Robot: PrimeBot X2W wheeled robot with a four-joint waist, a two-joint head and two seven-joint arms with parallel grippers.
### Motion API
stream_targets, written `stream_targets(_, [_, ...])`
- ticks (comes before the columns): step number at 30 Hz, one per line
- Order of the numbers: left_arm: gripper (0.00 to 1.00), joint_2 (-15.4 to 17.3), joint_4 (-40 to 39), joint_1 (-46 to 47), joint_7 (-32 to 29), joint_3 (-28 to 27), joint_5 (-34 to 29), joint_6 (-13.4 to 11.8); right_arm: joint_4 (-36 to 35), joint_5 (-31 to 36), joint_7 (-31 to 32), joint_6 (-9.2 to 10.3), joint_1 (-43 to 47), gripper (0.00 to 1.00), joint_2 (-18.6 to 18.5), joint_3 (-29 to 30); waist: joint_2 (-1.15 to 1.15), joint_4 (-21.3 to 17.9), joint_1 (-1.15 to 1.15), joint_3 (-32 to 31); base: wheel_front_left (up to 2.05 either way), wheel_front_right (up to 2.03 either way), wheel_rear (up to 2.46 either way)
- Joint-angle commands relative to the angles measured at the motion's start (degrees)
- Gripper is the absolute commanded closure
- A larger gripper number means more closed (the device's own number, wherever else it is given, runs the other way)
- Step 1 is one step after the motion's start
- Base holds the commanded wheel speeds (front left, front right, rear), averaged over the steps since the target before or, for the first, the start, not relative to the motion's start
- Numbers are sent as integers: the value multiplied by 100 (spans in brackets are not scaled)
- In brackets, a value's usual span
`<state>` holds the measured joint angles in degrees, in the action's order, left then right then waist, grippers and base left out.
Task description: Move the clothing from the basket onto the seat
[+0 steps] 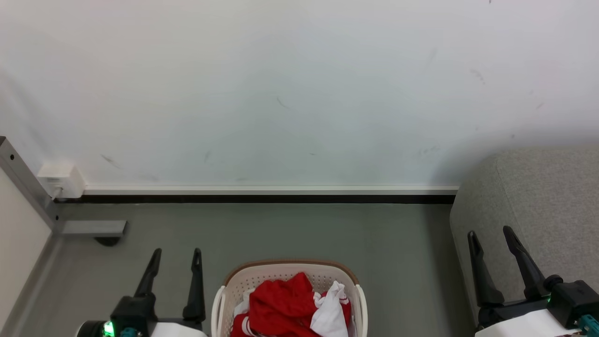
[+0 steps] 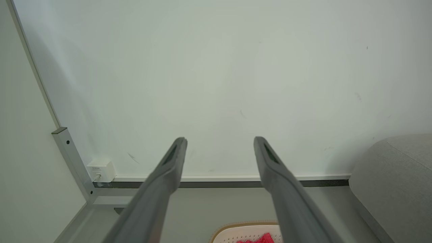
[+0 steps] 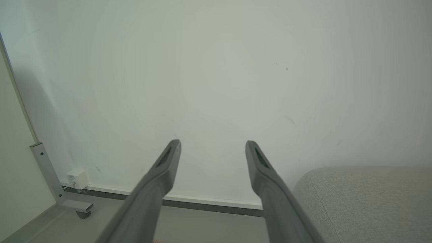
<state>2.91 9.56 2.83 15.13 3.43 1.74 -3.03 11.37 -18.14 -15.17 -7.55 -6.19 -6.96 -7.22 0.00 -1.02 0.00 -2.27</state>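
Note:
The cream basket (image 1: 229,288) with its brown rim stands on the floor at the bottom centre of the head view, and its far rim (image 2: 236,225) peeks into the left wrist view. Inside it lies the crumpled red clothing (image 1: 281,299) with white trim; a red scrap (image 2: 258,239) shows between the left fingers. The grey seat (image 1: 543,201) fills the right side, also seen as a seat corner (image 2: 395,182) and a seat top (image 3: 364,202). My left gripper (image 1: 177,252) is open, left of the basket. My right gripper (image 1: 490,231) is open, in front of the seat's side.
A pale wall with a dark skirting strip (image 1: 262,199) runs behind the basket. A metal frame leg (image 1: 28,192) with a foot and caster stands at the far left, beside a white wall socket box (image 1: 61,180). Grey floor (image 1: 290,229) lies between basket and wall.

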Motion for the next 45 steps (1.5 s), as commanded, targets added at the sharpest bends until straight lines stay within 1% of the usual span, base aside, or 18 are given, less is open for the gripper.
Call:
stream_targets(1, [0,20,-8,10,4,-28,110,-3,-28,0,2,12,-74,0,4,14,0,-11,0,25,0,0,0])
stream_targets(9, [0,14,11,86,4,-46,115,29,-81,-51,2,12,-180,0,-27,-2,0,-83,0,157,0,0,0])
stream_targets(15, [0,11,19,187,4,-24,141,41,-130,-72,2,12,-322,0,-121,-35,0,-166,0,341,0,0,0])
stream_targets(23, [0,9,167,544,4,-25,334,-3,-324,-55,3,12,-653,0,-155,57,0,-304,0,941,0,0,0])
stream_targets(30, [0,9,329,942,4,21,400,49,-488,-94,2,12,-956,0,-143,133,0,-438,0,1495,0,0,0])
stream_targets(37, [0,9,690,1320,4,-52,463,255,-559,-113,2,12,-1192,0,-164,118,0,-617,0,1911,0,0,0])
stream_targets(41, [0,34,1023,1536,3,-65,338,390,-647,-136,3,12,-1312,0,-160,154,0,-734,0,2119,0,0,0])
stream_targets(45, [0,84,1465,1769,4,-92,383,564,-724,-143,3,12,-1421,0,-148,129,0,-872,0,2319,0,0,0])
